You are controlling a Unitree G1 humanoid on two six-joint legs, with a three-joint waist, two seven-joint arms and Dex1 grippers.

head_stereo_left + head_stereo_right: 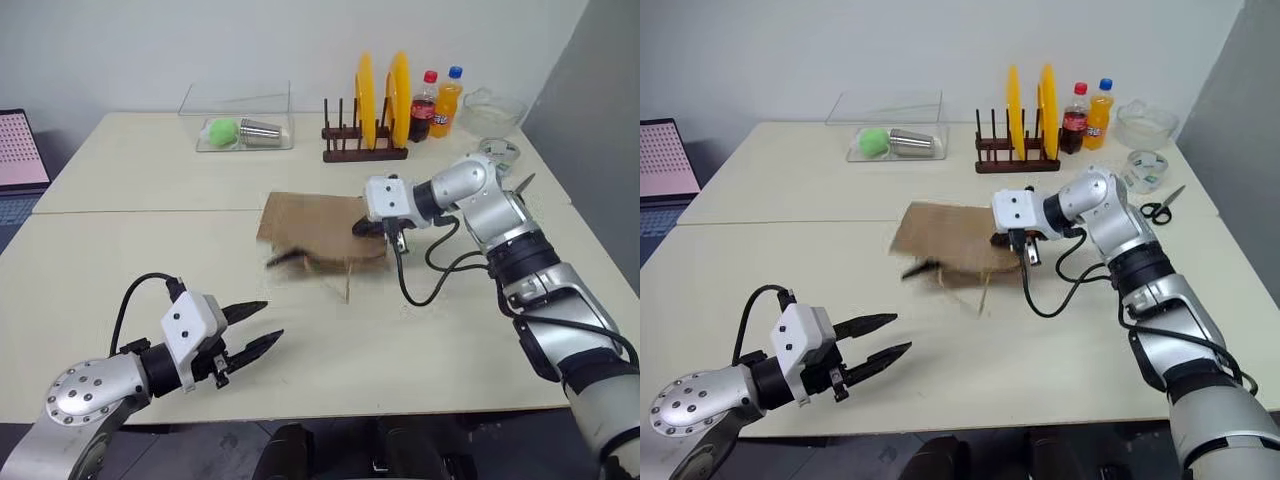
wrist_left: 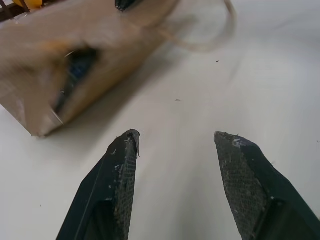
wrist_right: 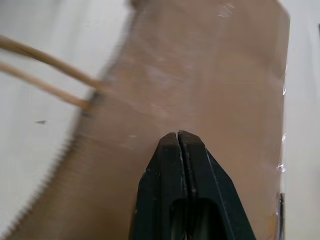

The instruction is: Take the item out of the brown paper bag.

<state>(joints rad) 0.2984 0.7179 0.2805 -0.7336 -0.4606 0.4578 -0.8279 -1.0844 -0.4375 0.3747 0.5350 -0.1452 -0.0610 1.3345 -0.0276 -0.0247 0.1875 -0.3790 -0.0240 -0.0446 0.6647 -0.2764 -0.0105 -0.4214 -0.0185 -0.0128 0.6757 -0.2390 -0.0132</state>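
Fingers (image 3: 178,142) of the right gripper (image 1: 1002,240) are pressing tightly together in the right wrist view, with brown paper directly behind them; whether any paper is pinched between the tips cannot be told. That gripper is sitting at the right end of the brown paper bag (image 1: 320,230), which is tilted and partly raised off the middle of the tabletop (image 1: 150,190), its mouth facing the near edge and its tan cord handles (image 3: 45,75) trailing out onto the surface. Something dark is showing at the bag's opening (image 2: 72,75), too blurred to name. The left gripper (image 1: 262,328) is hovering low over the near-left part of the tabletop, well apart from the bag, its two black fingers (image 2: 120,185) spreading wide with nothing between them. Along the far side, a wooden plate rack (image 1: 365,150) is holding two yellow plates (image 1: 398,98), with a cola bottle (image 1: 425,105) and an orange soda bottle (image 1: 448,100) just beside it. A clear tray (image 1: 245,125) to the left is containing a green ball (image 1: 222,131) and a metal cup (image 1: 262,131). Scissors (image 1: 1160,207) are lying near the right edge.
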